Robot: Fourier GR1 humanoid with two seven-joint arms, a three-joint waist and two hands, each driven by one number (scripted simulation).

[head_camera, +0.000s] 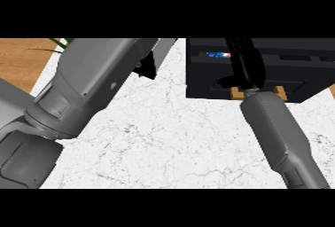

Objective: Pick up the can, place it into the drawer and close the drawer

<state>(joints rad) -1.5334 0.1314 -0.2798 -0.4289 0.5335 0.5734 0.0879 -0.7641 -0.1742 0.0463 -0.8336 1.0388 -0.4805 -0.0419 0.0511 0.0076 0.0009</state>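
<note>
Looking steeply down, we see the can [219,55] only as a small sliver of blue, white and red inside the black drawer [209,75], just behind its front panel and just left of our right hand [243,66]; most of it is hidden, so its shape cannot be made out. That hand shows at the drawer's front panel as a dark mass against dark walls, and we cannot tell whether its fingers are spread or curled. Our left hand [147,66] shows only as a black tip past the broad grey forearm, its fingers unreadable too. The drawer's front edge lies across the white marble counter [170,142], which spreads wide between our two forearms. A wooden floor [23,62] borders the counter's left edge.
</note>
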